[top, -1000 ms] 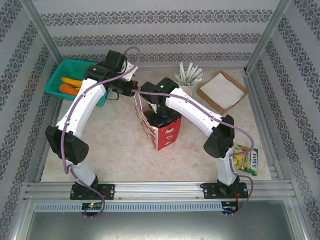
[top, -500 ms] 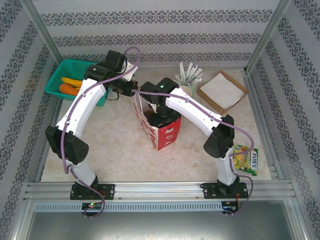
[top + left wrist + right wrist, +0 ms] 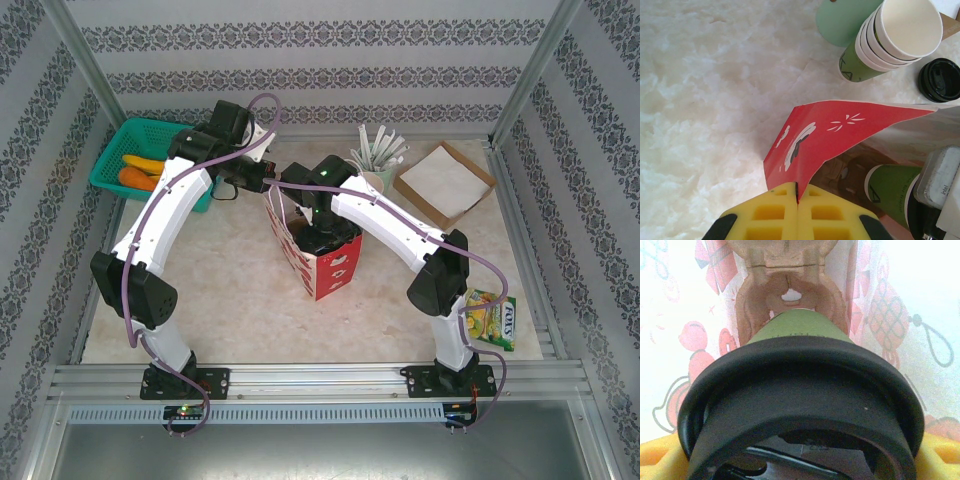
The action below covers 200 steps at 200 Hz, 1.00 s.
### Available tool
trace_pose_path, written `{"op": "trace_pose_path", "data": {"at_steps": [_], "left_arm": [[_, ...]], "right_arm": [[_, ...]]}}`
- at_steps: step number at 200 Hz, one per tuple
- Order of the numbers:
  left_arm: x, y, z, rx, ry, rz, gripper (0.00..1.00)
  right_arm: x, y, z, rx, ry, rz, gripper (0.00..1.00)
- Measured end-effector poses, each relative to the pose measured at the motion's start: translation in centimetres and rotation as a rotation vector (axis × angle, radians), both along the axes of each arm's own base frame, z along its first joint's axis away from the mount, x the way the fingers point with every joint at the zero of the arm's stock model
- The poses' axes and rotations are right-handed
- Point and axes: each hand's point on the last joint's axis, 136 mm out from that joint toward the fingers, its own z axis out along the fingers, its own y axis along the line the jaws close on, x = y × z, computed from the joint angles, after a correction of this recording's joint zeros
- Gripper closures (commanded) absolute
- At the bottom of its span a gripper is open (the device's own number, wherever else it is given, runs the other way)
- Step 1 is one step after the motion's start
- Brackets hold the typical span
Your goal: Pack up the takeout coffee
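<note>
nothing has shifted: left gripper [image 3: 797,210] pinches the bag [image 3: 840,130] rim, right gripper [image 3: 800,462] clasps the dark-green, black-lidded coffee cup [image 3: 790,330] inside

Red bag [image 3: 830,132] with white motifs, dark-green cup [image 3: 790,327], black lid [image 3: 800,385], marbled cream table [image 3: 700,100]

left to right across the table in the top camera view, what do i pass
green basket → red paper bag → cup of white sticks → cardboard tray
</note>
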Motion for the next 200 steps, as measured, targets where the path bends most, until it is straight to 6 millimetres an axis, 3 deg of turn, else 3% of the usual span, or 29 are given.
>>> {"op": "trace_pose_path", "data": {"at_steps": [200], "left_arm": [[0.10, -0.04, -0.28, 0.000, 0.008, 0.003, 1.00]], "right_arm": [[0.52, 0.28, -0.69, 0.012, -0.024, -0.020, 0.66]]}}
